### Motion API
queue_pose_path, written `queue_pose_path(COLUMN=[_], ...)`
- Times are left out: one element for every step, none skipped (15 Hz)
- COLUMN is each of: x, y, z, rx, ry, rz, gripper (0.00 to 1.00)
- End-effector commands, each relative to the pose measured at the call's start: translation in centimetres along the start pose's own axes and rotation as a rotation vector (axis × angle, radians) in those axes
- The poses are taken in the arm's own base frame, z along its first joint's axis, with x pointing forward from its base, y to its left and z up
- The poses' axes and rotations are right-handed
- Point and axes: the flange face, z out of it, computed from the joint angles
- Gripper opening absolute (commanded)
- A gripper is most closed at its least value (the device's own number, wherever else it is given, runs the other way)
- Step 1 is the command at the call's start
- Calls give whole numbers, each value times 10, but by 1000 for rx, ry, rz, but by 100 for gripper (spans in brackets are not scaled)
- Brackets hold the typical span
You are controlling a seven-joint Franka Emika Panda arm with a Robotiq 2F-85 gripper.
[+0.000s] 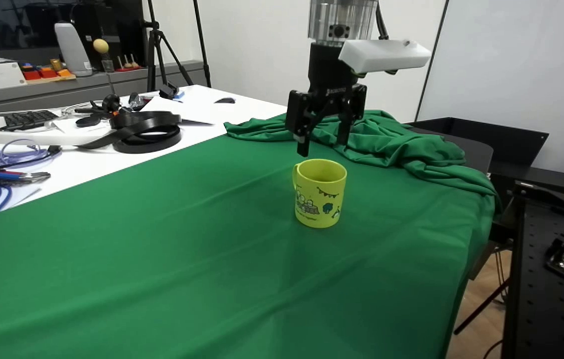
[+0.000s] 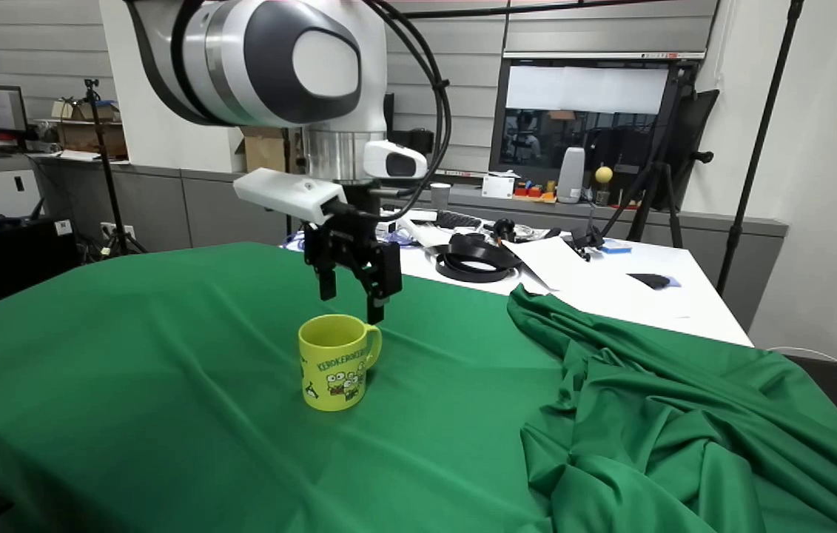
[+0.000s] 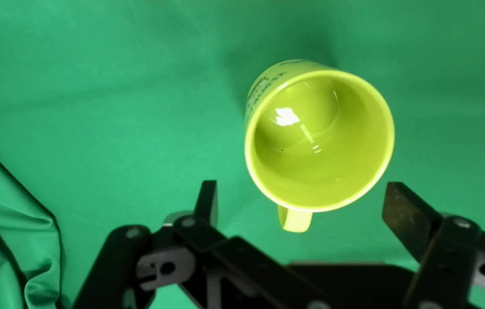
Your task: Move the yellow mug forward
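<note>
Highlights shine inside your glossy yellow mug (image 3: 319,141), a smooth cylinder with dark prints and a looped handle (image 3: 295,221); it stands upright on lightly creased green cloth (image 1: 172,224). Your gripper (image 1: 323,144) hangs near the handle, fingers (image 3: 407,216) spread well apart.

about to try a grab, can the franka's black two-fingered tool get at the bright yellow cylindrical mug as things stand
Probably yes: the open tool hangs above the upright mug, with nothing visible between them, though it likely must come lower and maybe shift.

White table (image 1: 247,105), green cloth (image 1: 187,249), yellow mug (image 1: 319,197)
</note>
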Motion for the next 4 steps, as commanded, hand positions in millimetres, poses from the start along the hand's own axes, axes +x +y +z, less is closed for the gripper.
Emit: queue_pose_path(x=[-11,-12,-13,-14], y=[-13,-16,-20,-22], z=[-21,-24,-25,-27], rx=[24,19,22,19], ry=[-28,-41,-51,-64], rz=[-35,-52,-64,-73], gripper=[100,100,100,100])
